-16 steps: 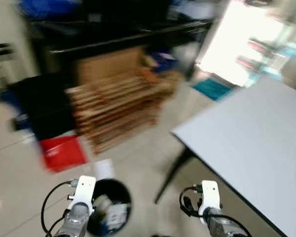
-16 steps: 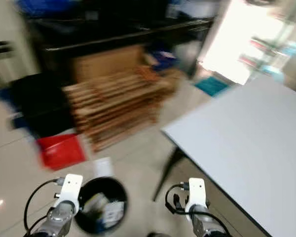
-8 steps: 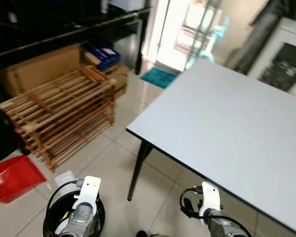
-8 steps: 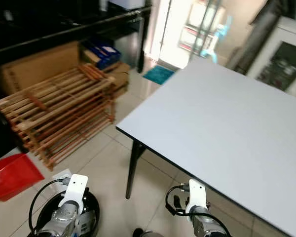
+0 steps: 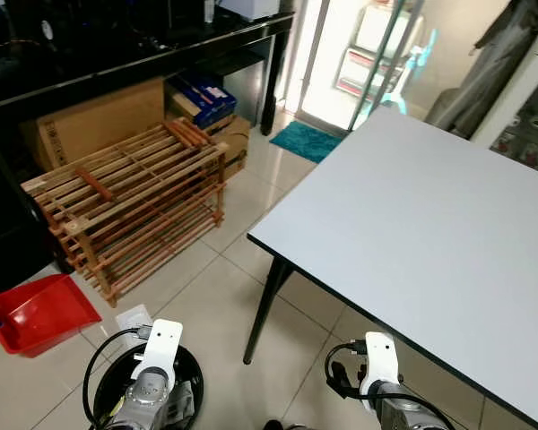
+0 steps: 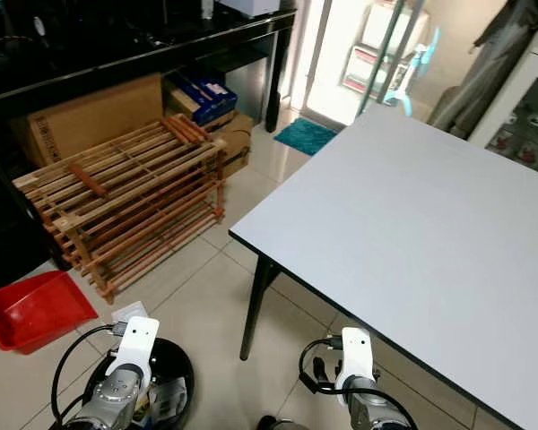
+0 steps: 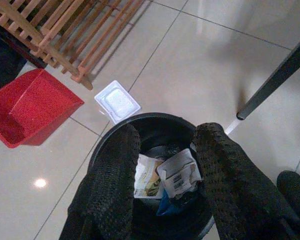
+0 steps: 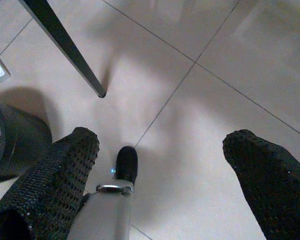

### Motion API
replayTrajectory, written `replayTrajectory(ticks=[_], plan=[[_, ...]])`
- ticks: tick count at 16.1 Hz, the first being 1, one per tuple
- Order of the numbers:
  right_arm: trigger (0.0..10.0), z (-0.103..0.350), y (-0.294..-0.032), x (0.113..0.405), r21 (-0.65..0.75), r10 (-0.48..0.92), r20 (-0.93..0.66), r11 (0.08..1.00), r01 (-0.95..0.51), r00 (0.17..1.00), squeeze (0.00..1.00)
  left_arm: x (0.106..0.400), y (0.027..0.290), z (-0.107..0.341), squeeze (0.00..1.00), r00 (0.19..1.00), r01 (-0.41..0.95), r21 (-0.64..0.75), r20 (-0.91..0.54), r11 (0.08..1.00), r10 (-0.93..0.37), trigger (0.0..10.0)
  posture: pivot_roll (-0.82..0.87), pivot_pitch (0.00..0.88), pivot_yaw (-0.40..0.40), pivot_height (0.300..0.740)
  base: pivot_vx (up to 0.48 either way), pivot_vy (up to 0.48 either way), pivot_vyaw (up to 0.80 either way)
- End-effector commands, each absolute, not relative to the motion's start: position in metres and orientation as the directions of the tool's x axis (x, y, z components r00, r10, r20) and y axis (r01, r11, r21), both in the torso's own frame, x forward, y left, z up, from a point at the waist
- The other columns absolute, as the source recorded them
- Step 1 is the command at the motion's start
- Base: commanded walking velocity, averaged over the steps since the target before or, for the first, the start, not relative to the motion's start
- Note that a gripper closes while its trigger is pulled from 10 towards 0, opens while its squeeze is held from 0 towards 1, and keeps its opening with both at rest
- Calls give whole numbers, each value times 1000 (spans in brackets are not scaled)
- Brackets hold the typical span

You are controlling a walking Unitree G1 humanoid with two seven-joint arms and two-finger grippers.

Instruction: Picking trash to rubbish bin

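Below, my left gripper (image 7: 162, 150) hangs spread over the black bin (image 7: 155, 125) holding crumpled wrappers (image 7: 177, 175); my right gripper (image 8: 160, 150) gapes above tiles.

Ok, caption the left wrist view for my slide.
Open left gripper above the black rubbish bin holding crumpled trash, red dustpan and white tray nearby on tiles.

The bin (image 7: 155, 135) stands on the floor (image 5: 206, 296) under the left gripper (image 7: 165, 165), with trash (image 7: 172, 175) inside. A tray (image 5: 38, 313) lies left of it, a rack (image 5: 130, 202) behind (boxes (image 5: 99, 116) beyond that). The table (image 5: 430, 233) stands to the right.
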State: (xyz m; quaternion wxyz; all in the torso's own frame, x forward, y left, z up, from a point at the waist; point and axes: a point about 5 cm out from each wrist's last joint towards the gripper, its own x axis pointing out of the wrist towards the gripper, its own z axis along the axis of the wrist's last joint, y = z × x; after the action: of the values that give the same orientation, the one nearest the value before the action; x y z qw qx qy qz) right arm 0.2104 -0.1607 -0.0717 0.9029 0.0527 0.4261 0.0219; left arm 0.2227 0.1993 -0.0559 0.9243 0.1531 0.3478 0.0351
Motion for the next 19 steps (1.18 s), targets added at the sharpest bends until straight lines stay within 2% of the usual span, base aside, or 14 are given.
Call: replayTrajectory(ticks=[1,14,19], plan=[[10000,-71,-166,211,103,77,-771,995,4,632,0,220,194,-59,0,748,72,312,-645,947,156,10000,-16,34,-124,740,0,0,0],[10000,-73,-166,208,87,73,-787,996,-7,613,0,220,193,-59,0,748,82,320,-646,944,154,10000,-14,34,-126,740,0,-37,-791],[10000,-73,-166,208,86,71,-787,996,-5,612,0,220,193,-59,0,749,83,325,-644,942,156,10000,-15,36,-125,740,0,-363,-753]])
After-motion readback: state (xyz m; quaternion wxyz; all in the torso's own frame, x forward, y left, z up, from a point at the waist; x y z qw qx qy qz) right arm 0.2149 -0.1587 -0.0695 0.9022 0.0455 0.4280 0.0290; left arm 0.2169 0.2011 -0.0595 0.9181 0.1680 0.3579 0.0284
